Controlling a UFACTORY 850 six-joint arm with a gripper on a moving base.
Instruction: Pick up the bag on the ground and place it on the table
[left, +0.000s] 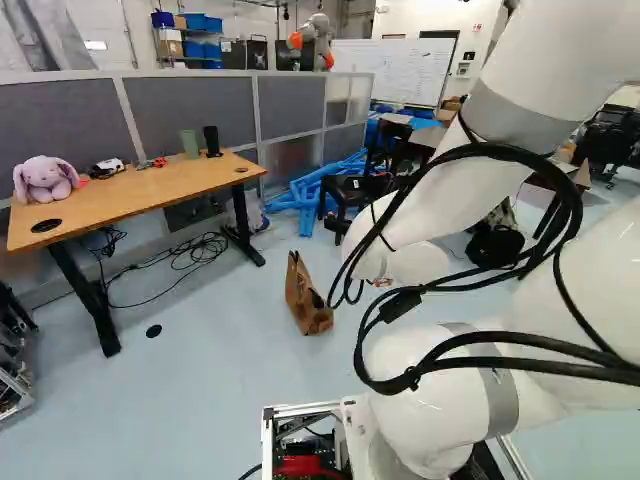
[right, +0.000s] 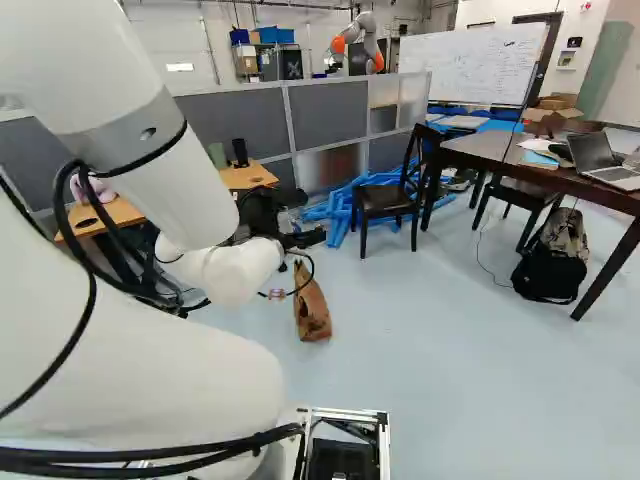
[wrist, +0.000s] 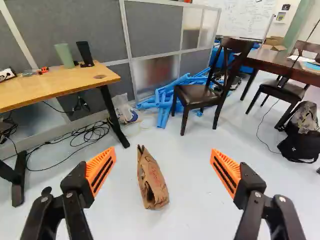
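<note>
One bag (wrist: 153, 181) on floor (wrist: 195, 160); gripper (right: 298, 239) spread wide

Plush rabbit (left: 46, 183) | dark chair (wrist: 199, 95) near blue tubes (wrist: 162, 102) | black backpack (right: 548, 272) | whiteboard (right: 485, 65) | cables (wrist: 86, 136)

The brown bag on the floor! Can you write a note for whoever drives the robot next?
Gripper: open, holding nothing.
Brown bag: on the floor, ahead of the gripper.
Tables: light wooden table, dark table; which one isn't said.
Done: no pick-up yet.
Left: grip the bag, lift it, put it on the table.
</note>
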